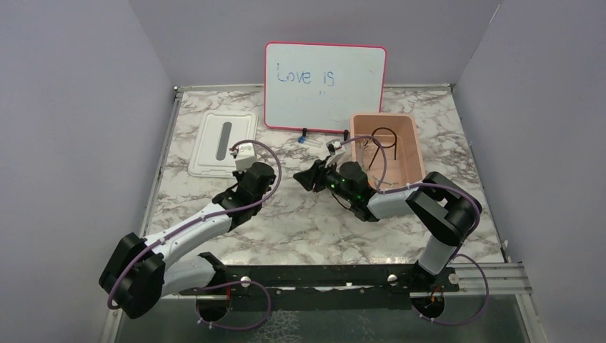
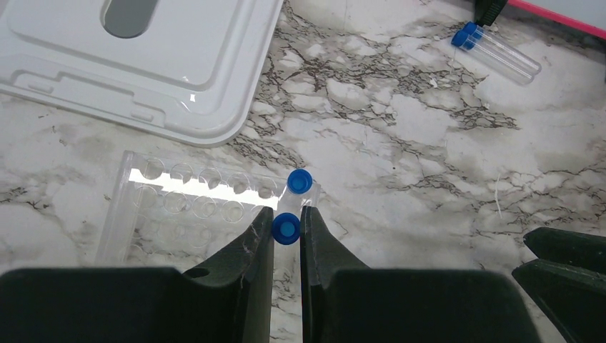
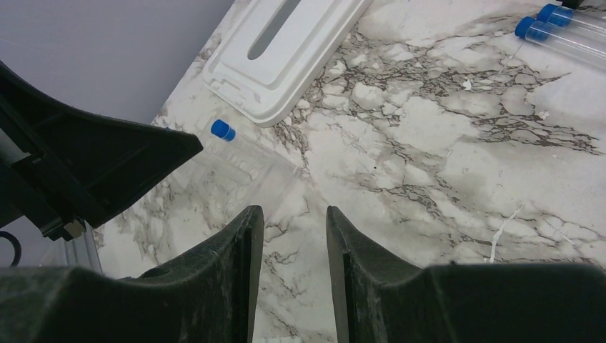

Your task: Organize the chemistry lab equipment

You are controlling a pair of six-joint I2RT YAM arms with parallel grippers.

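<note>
Both arms are built from white tubes joined by fat, round black parts. The left arm (image 1: 191, 228) and the right arm (image 1: 394, 204) are each trailed by a thin purple cord (image 1: 277, 170) that is fixed on behind the pincer. A small white box (image 1: 246, 153) is seen just behind the left pincer (image 2: 286, 223). Tiny green lights (image 1: 336, 187) are seen behind the right pincer (image 3: 294, 214). Each pincer is made of two black fingers (image 3: 236, 257), thick at the back, thin at the tip and marked with pale scratches.
</note>
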